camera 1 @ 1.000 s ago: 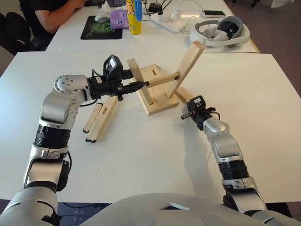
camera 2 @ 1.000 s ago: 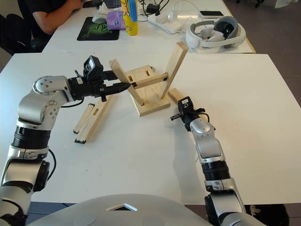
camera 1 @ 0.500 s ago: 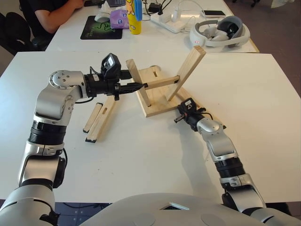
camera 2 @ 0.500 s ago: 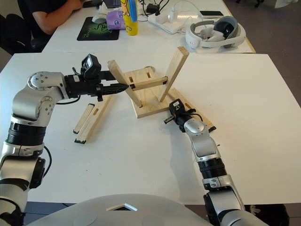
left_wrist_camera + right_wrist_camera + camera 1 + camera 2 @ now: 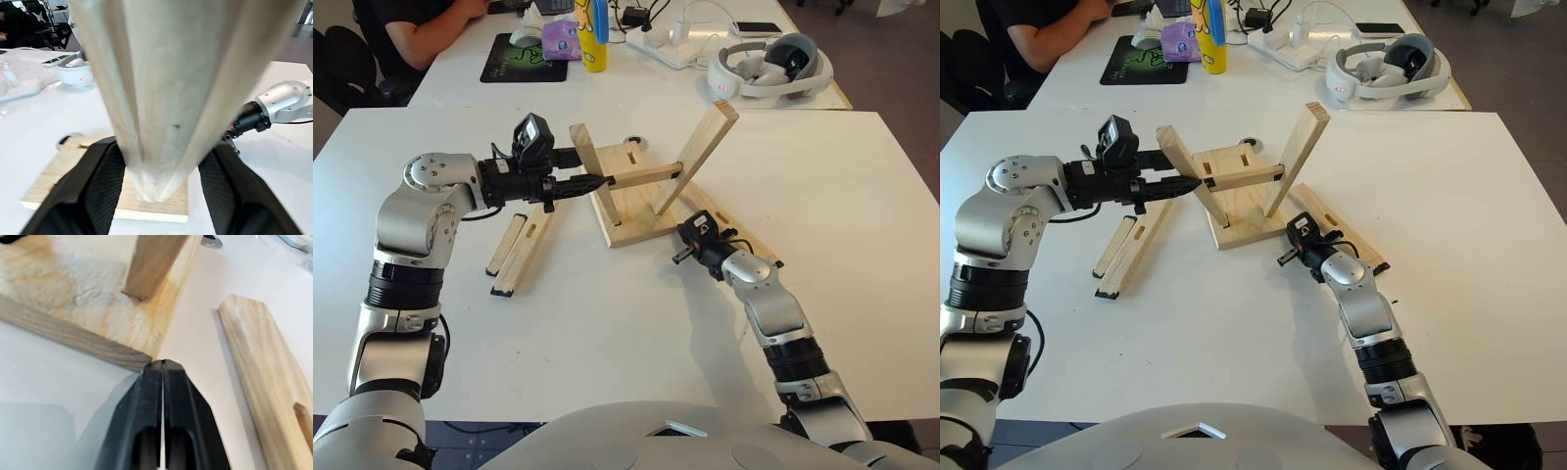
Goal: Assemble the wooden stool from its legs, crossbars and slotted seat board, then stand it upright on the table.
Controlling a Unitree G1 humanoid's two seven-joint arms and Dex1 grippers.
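The partly built stool lies seat-down in the middle of the table: a slotted seat board [image 5: 641,223] with two legs rising from it, joined by a crossbar [image 5: 641,176]. My left gripper [image 5: 595,183] is shut on the left leg [image 5: 583,149], which sits between its black fingers [image 5: 93,186]. The right leg [image 5: 703,155] leans away to the right. My right gripper [image 5: 162,364] is shut with nothing in it, its tip touching the seat board's [image 5: 73,308] near corner. A loose leg [image 5: 264,382] lies flat on the table beside it.
Two loose wooden pieces [image 5: 520,249] lie side by side on the table under my left forearm. A small metal ring [image 5: 633,140] sits just beyond the seat board. The far table holds a white headset [image 5: 769,64], a yellow bottle [image 5: 597,37] and a mouse pad [image 5: 517,59].
My left gripper has pulled the leg and the whole stool assembly leftward. My right gripper has moved left, from beside the loose leg to the seat board's near corner.
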